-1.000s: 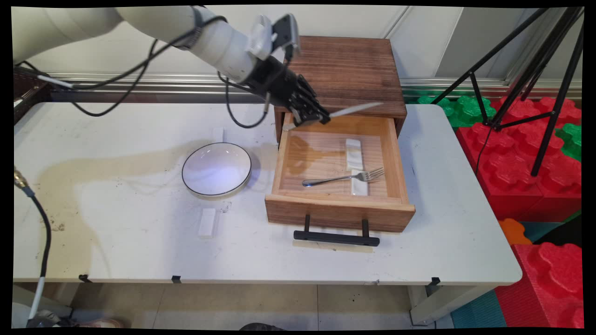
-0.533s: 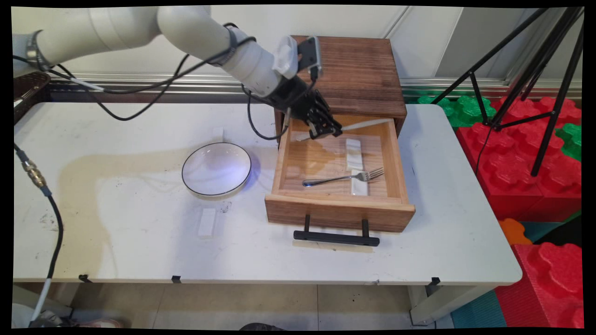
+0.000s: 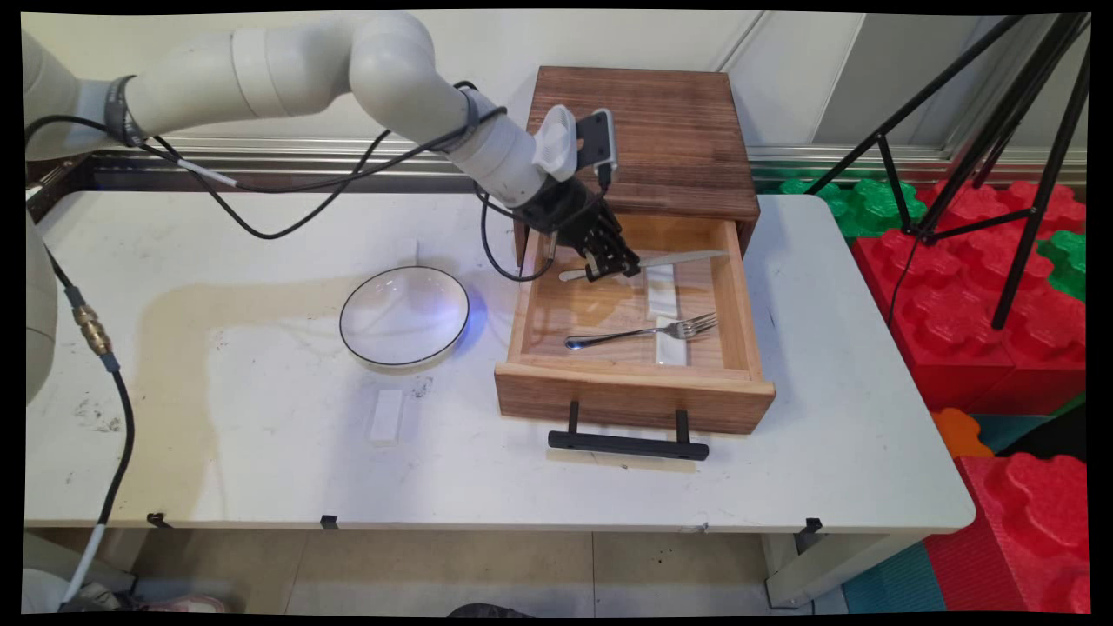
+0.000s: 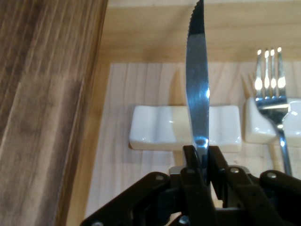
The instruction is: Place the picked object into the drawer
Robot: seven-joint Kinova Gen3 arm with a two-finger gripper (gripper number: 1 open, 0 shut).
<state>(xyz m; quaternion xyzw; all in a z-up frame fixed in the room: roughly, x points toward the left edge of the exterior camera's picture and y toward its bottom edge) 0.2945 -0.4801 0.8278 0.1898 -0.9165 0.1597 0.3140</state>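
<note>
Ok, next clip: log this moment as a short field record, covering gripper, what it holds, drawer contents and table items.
gripper: gripper shut on knife, over the open drawer
knife: blade lies above the empty white rest
drawer contents: fork, tines on the second rest
table: bowl left of the drawer; white block nearer the front edge
behind: wooden cabinet

**Camera placement**

Your main view looks down from above the near side of the table point(image 3: 261, 469), facing the back wall. Your hand view sits close behind the jaws, looking along them into the open drawer point(image 3: 630, 396). Both views share the drawer's point(image 4: 155, 28) interior.
</note>
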